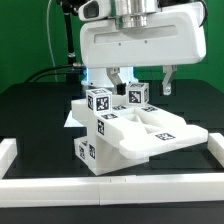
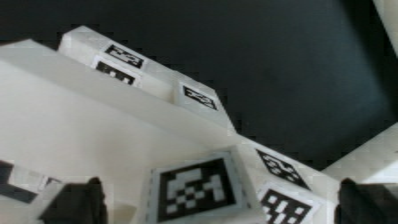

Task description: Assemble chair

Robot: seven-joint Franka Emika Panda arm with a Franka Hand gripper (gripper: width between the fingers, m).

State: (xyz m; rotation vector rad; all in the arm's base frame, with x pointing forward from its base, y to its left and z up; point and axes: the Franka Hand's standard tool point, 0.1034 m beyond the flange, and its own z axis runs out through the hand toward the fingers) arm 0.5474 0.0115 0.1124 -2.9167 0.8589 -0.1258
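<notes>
The chair (image 1: pixel 140 135) is a part-built stack of matte-white blocks with black-and-white tags, standing mid-table. Two cube-ended legs stick up from it, one at the exterior view's left (image 1: pixel 98 101) and one further right (image 1: pixel 135 97). My gripper (image 1: pixel 142 80) hangs just above and behind the right-hand leg, open, with its fingers (image 1: pixel 167 80) spread wider than the cube. In the wrist view the gripper (image 2: pixel 221 206) straddles that tagged leg (image 2: pixel 199 188), with gaps on both sides. The chair's slab and other tagged blocks (image 2: pixel 111 60) lie beyond it.
Plain white border rails run along the front (image 1: pixel 100 190), the exterior view's left (image 1: pixel 8 150) and right (image 1: pixel 214 152) of the black table. The arm's large white body (image 1: pixel 140 45) hangs over the chair. A green wall is behind.
</notes>
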